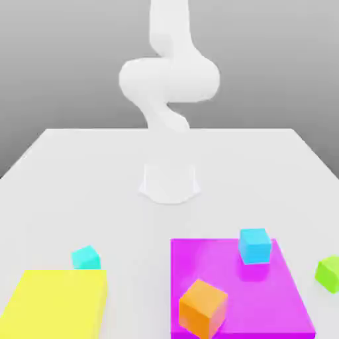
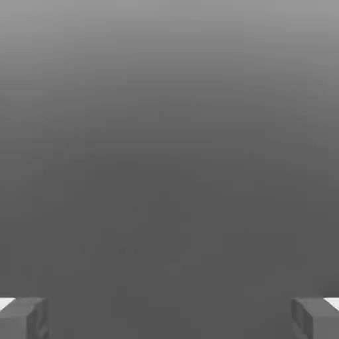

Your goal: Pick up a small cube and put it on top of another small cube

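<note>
the gripper (image 2: 169, 318) is released, jaws wide, grasping nothing; the turquoise cube (image 1: 86, 257) sits on the table (image 1: 99, 172) touching the yellow pad's (image 1: 56, 304) far edge; descend squarely over it, jaws clear of the pad; the sky-blue cube (image 1: 255, 245) waits by the magenta pad's (image 1: 265, 304) far edge.

White table (image 1: 79, 172), two flat coloured mats and a few loose cubes on it.

Take the magenta mat (image 1: 265, 311) as the marker: it lies flat on the table, carrying the sky-blue cube (image 1: 255, 245) near its far edge and the orange cube (image 1: 202, 308) at its near corner. Off towards the exterior view's left sits the yellow mat (image 1: 56, 304), with the turquoise cube (image 1: 86, 257) on the table just behind it. Beyond the magenta mat's other side, the lime-green cube (image 1: 328, 274). The robot's base (image 1: 169, 182) stands well behind.
</note>
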Tool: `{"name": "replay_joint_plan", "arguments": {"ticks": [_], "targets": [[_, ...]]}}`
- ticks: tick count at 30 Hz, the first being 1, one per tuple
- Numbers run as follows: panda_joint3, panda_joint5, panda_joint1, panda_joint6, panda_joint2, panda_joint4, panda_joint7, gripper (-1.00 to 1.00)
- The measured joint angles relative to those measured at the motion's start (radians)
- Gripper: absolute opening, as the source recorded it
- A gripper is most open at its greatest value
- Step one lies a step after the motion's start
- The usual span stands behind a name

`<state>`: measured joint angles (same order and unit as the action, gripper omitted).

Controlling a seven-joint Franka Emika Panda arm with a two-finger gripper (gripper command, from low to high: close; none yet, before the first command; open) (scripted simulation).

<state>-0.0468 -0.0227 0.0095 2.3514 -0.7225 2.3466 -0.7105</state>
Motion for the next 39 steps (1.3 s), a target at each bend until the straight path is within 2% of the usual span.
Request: {"name": "replay_joint_plan", "arguments": {"ticks": [13,18,22,24,26,31,32,39], "targets": [[-0.271,-0.049,0.025,0.269,0.399,0.243,0.519,0.0],[-0.366,-0.019,0.024,0.373,0.557,0.336,0.751,0.0],[-0.415,0.05,0.003,0.454,0.689,0.41,0.969,0.0],[-0.409,0.101,-0.035,0.496,0.756,0.445,1.086,0.0],[-0.345,0.188,-0.077,0.544,0.829,0.446,1.179,0.0],[-0.106,0.385,-0.271,0.679,1.008,0.407,1.339,0.0],[-0.073,0.399,-0.301,0.699,1.032,0.402,1.35,-1.0],[-0.068,0.398,-0.307,0.696,1.032,0.402,1.349,-1.0]]}}
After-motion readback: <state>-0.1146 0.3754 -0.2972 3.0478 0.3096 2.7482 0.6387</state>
